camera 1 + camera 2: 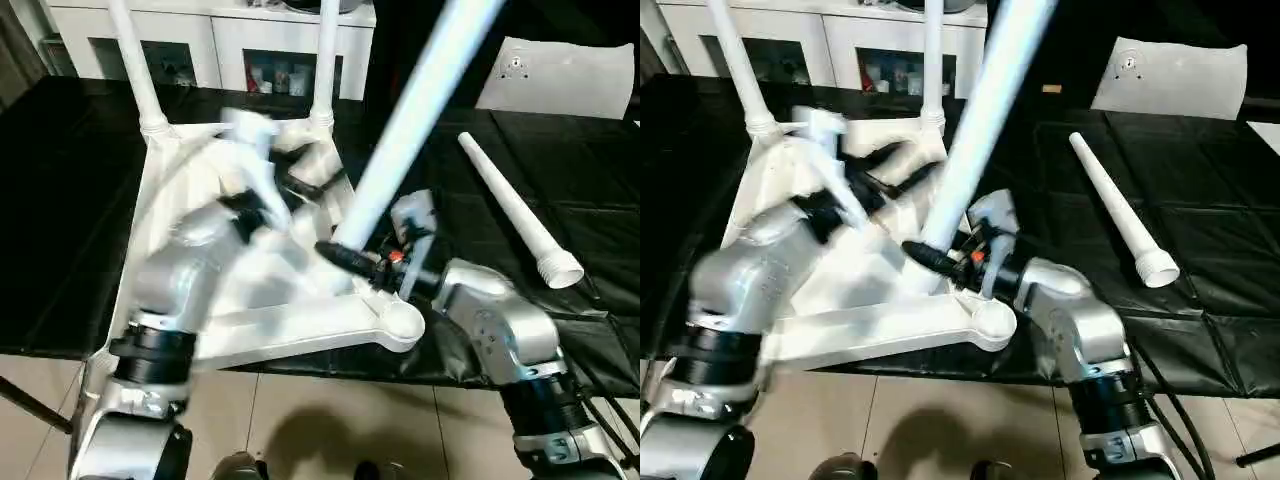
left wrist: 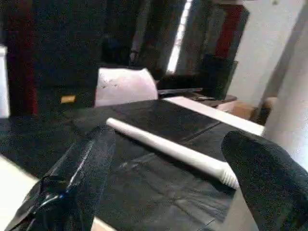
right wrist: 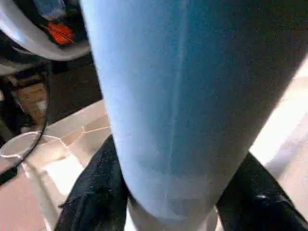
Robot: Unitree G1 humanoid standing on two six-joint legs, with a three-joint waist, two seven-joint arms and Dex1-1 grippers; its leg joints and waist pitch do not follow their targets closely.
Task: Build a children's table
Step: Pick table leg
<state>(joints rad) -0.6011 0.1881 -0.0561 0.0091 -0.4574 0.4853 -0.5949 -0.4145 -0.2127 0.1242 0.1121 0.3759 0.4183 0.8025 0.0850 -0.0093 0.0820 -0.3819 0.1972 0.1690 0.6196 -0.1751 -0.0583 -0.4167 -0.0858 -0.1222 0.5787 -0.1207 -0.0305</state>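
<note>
The white tabletop [image 1: 300, 328] lies upside down on the black-covered table. Two white legs [image 1: 135, 70] [image 1: 326, 60] stand upright in its far corner sockets. My right gripper [image 1: 352, 250] is shut on the thick lower end of a third leg [image 1: 420, 100], which leans up and to the right over the tabletop's right side; black fingers [image 3: 96, 192] flank it in the right wrist view. My left gripper [image 1: 300, 172] hovers open over the ribbed underside, holding nothing. A fourth leg [image 1: 510, 205] lies loose on the cloth to the right, also the leg [image 2: 163, 147] in the left wrist view.
The near right corner socket [image 1: 400, 320] is just inside the table's front edge. A flat white sheet [image 1: 560, 75] lies at the back right. White glass-door cabinets [image 1: 200, 40] stand behind the table.
</note>
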